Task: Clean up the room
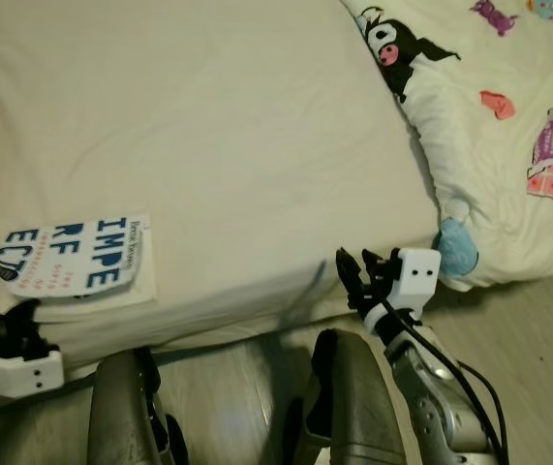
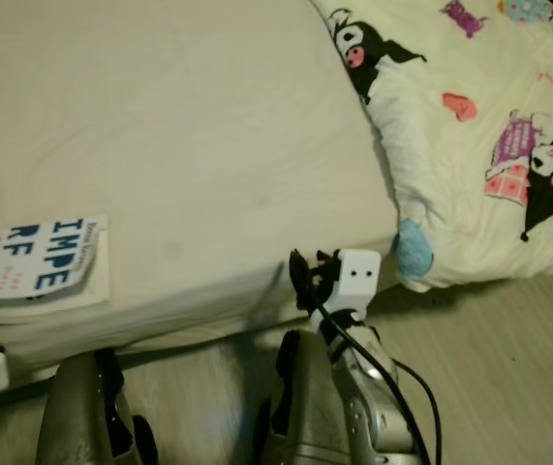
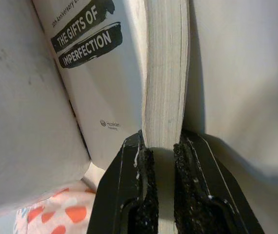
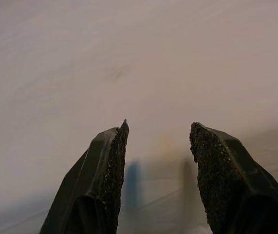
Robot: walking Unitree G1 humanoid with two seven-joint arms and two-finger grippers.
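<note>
On the bed, a book

We see a silver right arm trailing black cable. Its white wrist block has two dark screws. Black fingers carry gritty pads.

A bed with a plain cream sheet, smooth apart from a few faint creases. To the right of the bed's bare sheet lies a cream quilt printed with black-and-white cartoon figures and pink, purple and blue shapes; its edge hangs over the bed's near side. Below the bed's near edge runs a pale wood-plank floor. Lighting is dim and warm.
</note>
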